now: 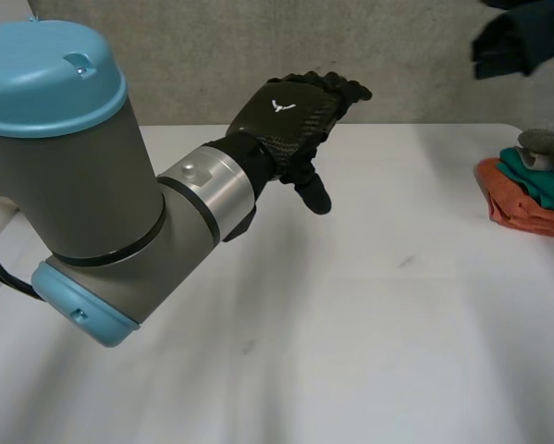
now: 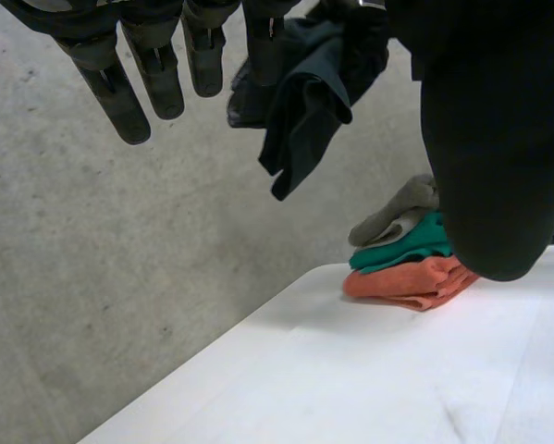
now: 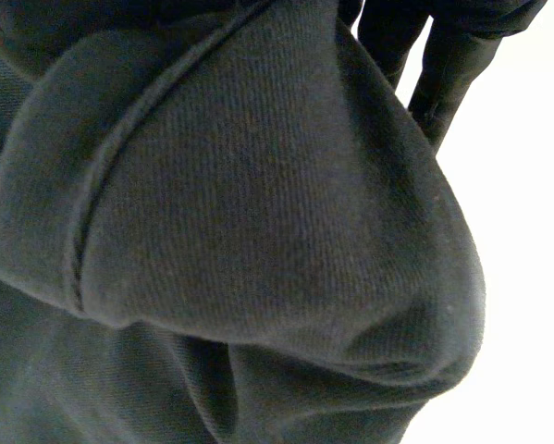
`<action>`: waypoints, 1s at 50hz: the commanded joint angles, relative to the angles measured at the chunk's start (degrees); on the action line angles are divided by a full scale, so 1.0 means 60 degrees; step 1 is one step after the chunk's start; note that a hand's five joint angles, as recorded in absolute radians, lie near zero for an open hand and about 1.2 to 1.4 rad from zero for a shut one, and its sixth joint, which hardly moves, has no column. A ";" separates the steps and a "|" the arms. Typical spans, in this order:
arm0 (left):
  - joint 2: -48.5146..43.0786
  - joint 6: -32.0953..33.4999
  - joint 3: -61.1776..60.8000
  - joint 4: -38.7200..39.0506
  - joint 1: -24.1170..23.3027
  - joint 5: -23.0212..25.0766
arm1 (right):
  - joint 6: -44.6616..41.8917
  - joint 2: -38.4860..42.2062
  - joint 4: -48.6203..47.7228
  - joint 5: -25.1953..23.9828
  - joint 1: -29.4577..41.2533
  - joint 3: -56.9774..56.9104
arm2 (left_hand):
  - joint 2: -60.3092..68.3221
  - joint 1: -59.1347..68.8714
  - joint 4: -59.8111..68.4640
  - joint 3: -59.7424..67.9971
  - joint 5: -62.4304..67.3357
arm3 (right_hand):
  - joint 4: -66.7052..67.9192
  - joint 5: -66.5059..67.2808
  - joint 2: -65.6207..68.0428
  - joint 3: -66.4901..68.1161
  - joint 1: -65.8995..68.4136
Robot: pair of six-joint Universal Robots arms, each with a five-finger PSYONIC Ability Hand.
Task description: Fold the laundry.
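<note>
A dark teal-black cloth (image 1: 522,37) hangs bunched in the air above the table's far right corner. In the right wrist view this cloth (image 3: 240,231) lies gathered against my right hand's palm, and the fingers (image 3: 434,74) reach past its edge. My left hand (image 1: 290,116) hovers over the far middle of the white table (image 1: 350,305), fingers straight and thumb spread, holding nothing. The left wrist view shows its fingers (image 2: 156,79) and thumb (image 2: 489,166), with the hanging cloth (image 2: 304,102) beyond them.
A stack of folded cloths (image 1: 531,190), orange under teal under grey, sits at the table's right edge; the same stack (image 2: 411,264) lies beneath the hanging cloth. A grey wall (image 1: 212,55) runs behind the table.
</note>
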 commanded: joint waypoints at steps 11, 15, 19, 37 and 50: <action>-0.0060 -0.0048 -0.0433 0.0028 -0.0132 0.0397 | 0.2096 0.4497 -0.0770 -0.3107 -0.2537 -0.2687 | -0.0108 0.0111 -0.0162 -0.0206 -0.0333 | 0.2104 0.2853 0.2408 0.2327 0.3556; -0.0060 -0.0048 -0.0477 0.0028 -0.0132 0.0412 | 0.2154 0.5317 -0.0843 -0.3604 -0.2742 -0.2630 | -0.0108 0.0111 -0.0162 -0.0206 -0.0333 | 0.2104 0.2853 0.2408 0.2327 0.3556; -0.0045 -0.0048 -0.0507 0.0028 -0.0146 0.0427 | 0.2024 0.5538 -0.0945 -0.4059 -0.2713 -0.2119 | -0.0192 0.0027 -0.0246 -0.0289 -0.0416 | 0.2104 0.2853 0.2408 0.2327 0.3556; 0.0219 -0.0077 -0.0712 0.0043 -0.0337 0.1071 | 0.1935 0.4121 -0.0509 -0.3126 -0.2640 -0.0346 | -0.0136 0.0083 -0.0190 -0.0234 -0.0361 | -0.4300 -0.3551 -0.3997 -0.4078 -0.2848; 0.0248 -0.0077 -0.0712 0.0043 -0.0351 0.1086 | -0.0579 0.0928 0.2172 -0.2713 -0.3048 0.1893 | -0.0136 0.0083 -0.0190 -0.0234 -0.0361 | -0.9563 -0.8814 -0.9259 -0.9340 -0.8111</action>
